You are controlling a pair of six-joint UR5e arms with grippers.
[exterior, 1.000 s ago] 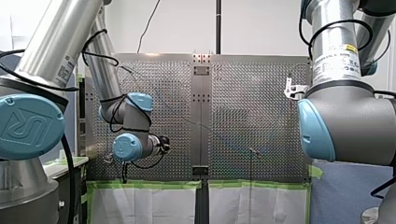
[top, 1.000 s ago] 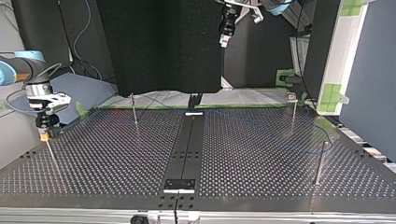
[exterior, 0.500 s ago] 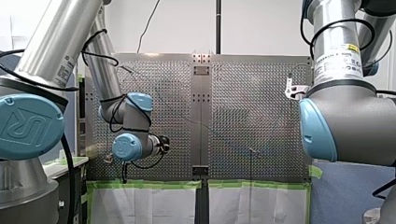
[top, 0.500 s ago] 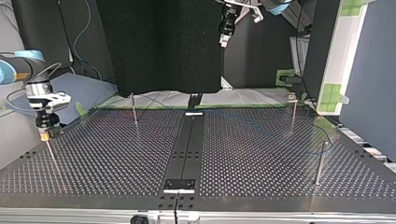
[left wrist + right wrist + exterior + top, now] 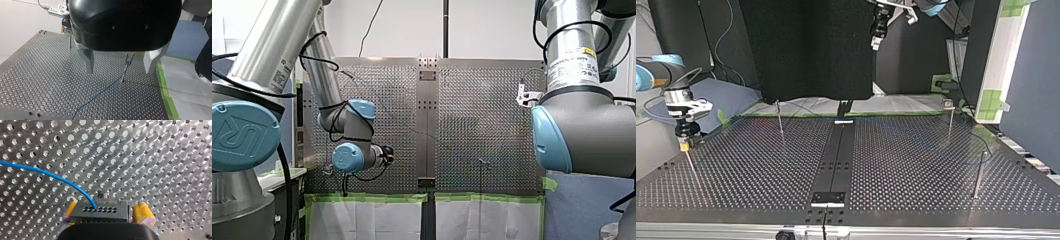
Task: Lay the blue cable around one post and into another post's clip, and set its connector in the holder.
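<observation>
Two robot arms work at a perforated metal table (image 5: pixel 916 200). Over the last second almost nothing moves. My right gripper (image 5: pixel 107 210) keeps its place by the table's edge at the top view's left, sitting on the tip of a thin post (image 5: pixel 692 167). My left gripper (image 5: pixel 119 71) stays well above the table, toward its far edge in the top view.

The right gripper's yellow pads (image 5: pixel 143 213) are open around the dark connector (image 5: pixel 100 213). The blue cable (image 5: pixel 50 176) curves out of the connector's upper face and away over the holes. The left gripper is released and empty, its metal fingers spread wide. Ahead of it, the cable runs across the table up to a clip post (image 5: pixel 124 72) and appears caught in the clip (image 5: pixel 129 56) at the post's top.

This stillness suggests the routing is done and the connector has been set in its holder. The holder is hidden beneath the connector, so whether it is fully home cannot be told. Moving away looks like the remaining step.
</observation>
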